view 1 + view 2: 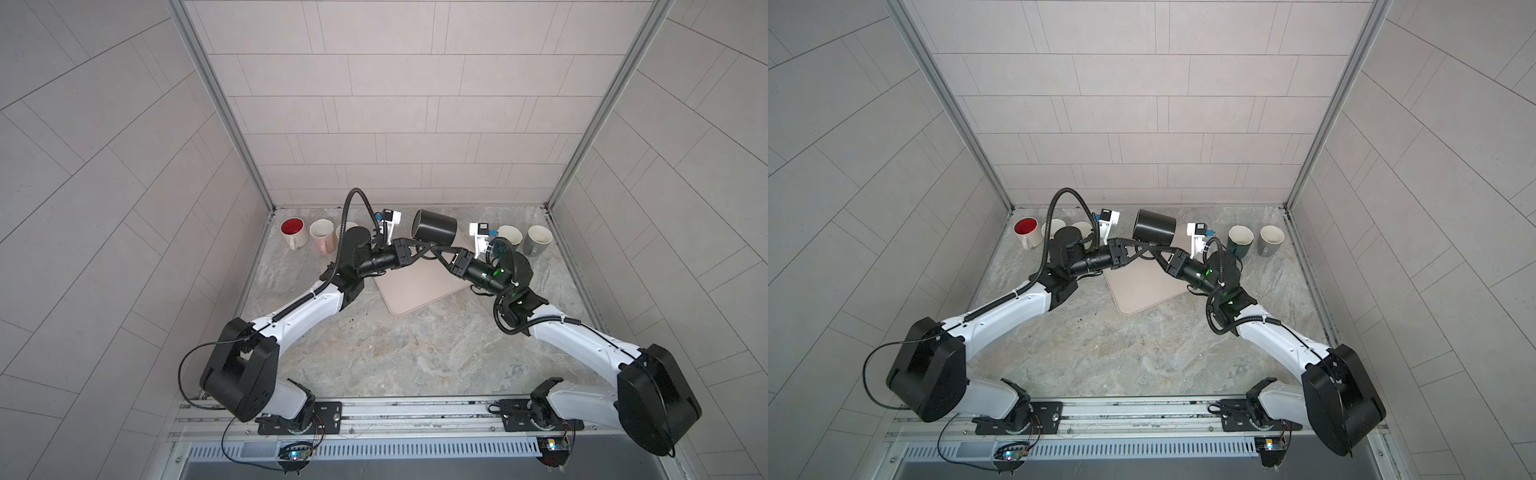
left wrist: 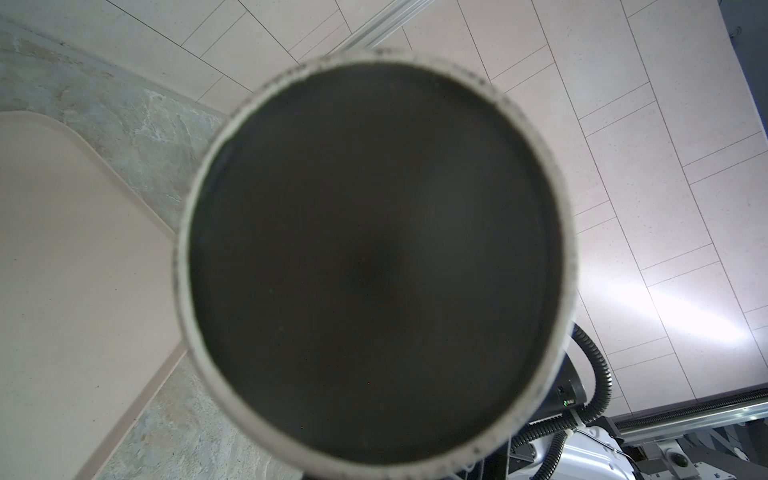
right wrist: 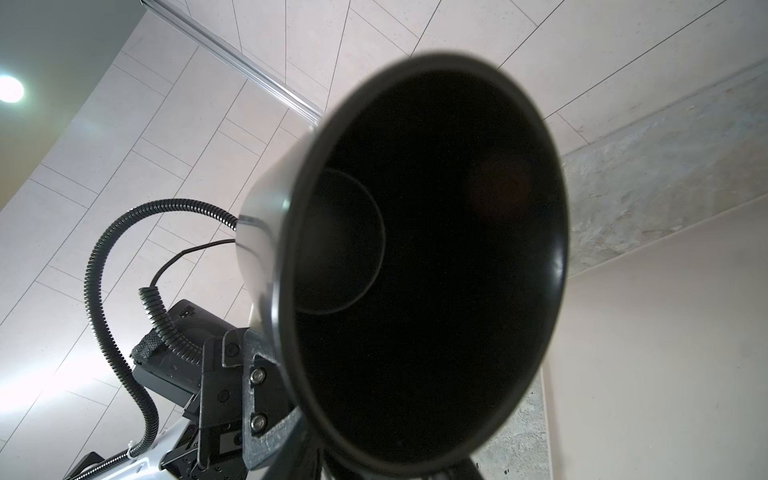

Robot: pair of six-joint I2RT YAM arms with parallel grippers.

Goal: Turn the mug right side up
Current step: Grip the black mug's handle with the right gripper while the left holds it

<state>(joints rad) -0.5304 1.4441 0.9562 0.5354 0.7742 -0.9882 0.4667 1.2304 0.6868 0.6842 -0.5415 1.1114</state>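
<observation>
Roughly halfway: black mug aloft on its side at frame centre, clamped in closed left fingers, right fingers beneath, spread unclear; uprighting and setting down yet to do

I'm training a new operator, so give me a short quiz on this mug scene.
1. In the left wrist view, which part of the black mug faces the camera? A base, B opening.
2. True or false: the black mug stands upright on the mat.
3. How many upright mugs stand right of the mat?
Key: 1 A. 2 False. 3 Two: dark green mug, grey mug.
</observation>
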